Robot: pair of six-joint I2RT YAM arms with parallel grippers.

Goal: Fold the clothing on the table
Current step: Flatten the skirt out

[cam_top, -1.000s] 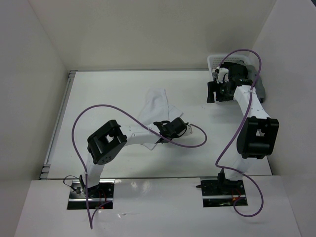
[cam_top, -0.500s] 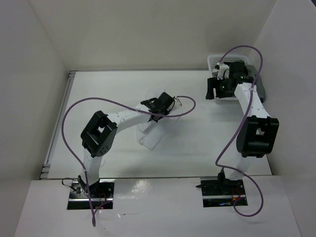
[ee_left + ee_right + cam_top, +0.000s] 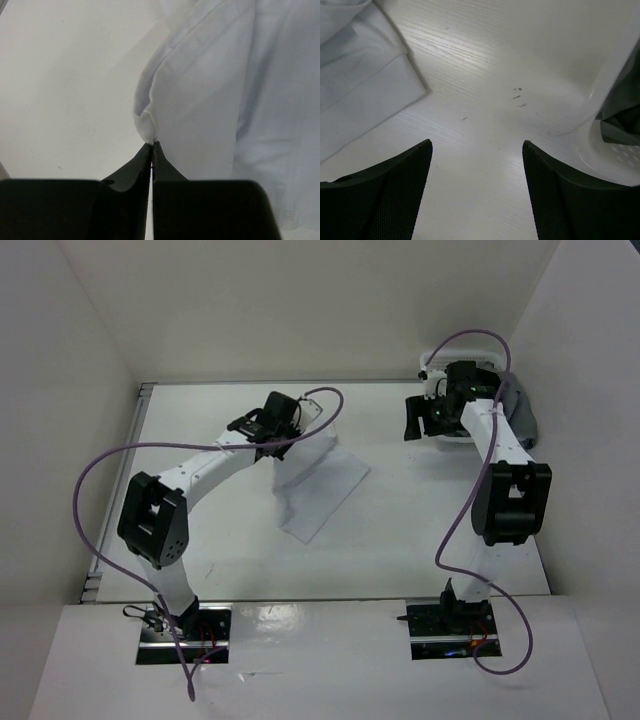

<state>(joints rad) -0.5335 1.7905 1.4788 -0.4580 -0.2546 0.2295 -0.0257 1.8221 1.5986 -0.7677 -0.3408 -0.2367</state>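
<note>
The clothing (image 3: 322, 485), plain white and softly wrinkled, lay mid-table (image 3: 200, 440), its far corner raised. The left gripper (image 3: 151, 147) was pinched on that bunched corner (its wrist view showed the nip). The right gripper (image 3: 476, 145) gaped empty beside the basket (image 3: 600, 145), and its own camera showed a dark garment (image 3: 620, 110) inside.

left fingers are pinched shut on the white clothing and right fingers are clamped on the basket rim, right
The right side is wrong: the right wrist view shows the right fingers open, holding nothing, over the table with the basket beside them. The left fingers are indeed pinched shut on the white clothing.
</note>
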